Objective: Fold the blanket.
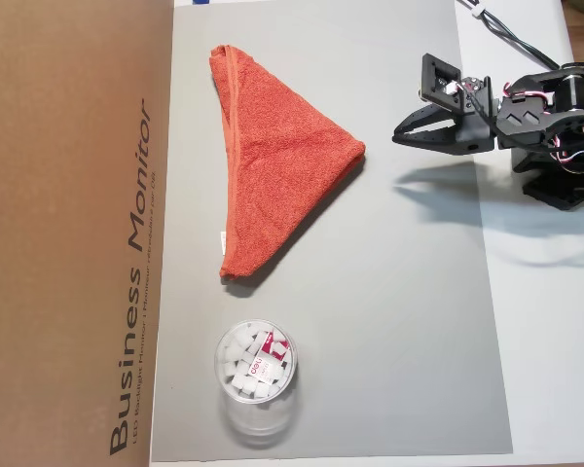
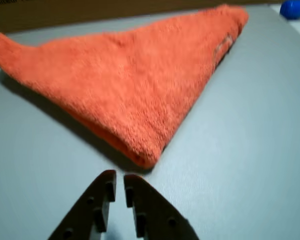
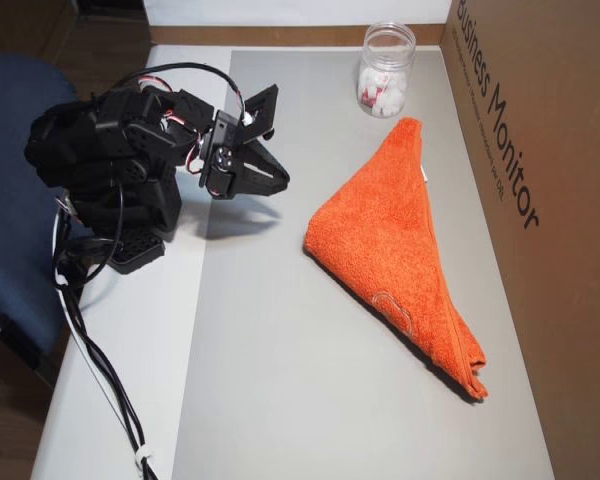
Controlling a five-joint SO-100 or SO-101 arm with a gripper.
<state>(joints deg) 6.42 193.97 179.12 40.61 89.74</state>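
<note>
One fold looks to be in already: your blanket (image 1: 277, 165) lies as a flat triangle on the grey mat (image 1: 389, 321), long hemmed edge running close beside the cardboard box (image 1: 68, 233), the folded point aimed across the mat toward your arm. That layout makes sense for a diagonal fold, with the doubled edge facing the robot so the tip is the nearest thing to grab.

Your gripper (image 1: 400, 137) hangs clear of the cloth, a short way off that point, and it holds nothing. From the wrist view the two fingers are almost together, just a thin slit between the tips (image 2: 117, 176), and the blanket's nearest corner (image 2: 145, 157) sits just ahead of them. You'll need to spread those fingers before you go in, I'd say.

Watch the small white tag (image 1: 221, 234) on the long edge; it marks which side is which if you go for a second fold.

Near one end of the blanket stands a clear plastic jar (image 1: 255, 375) of white bits, apart from the cloth but close enough that a wide sweep of that corner could knock it. Best judgement: the fold is partly or wholly done, depending on how many folds you want.
</note>
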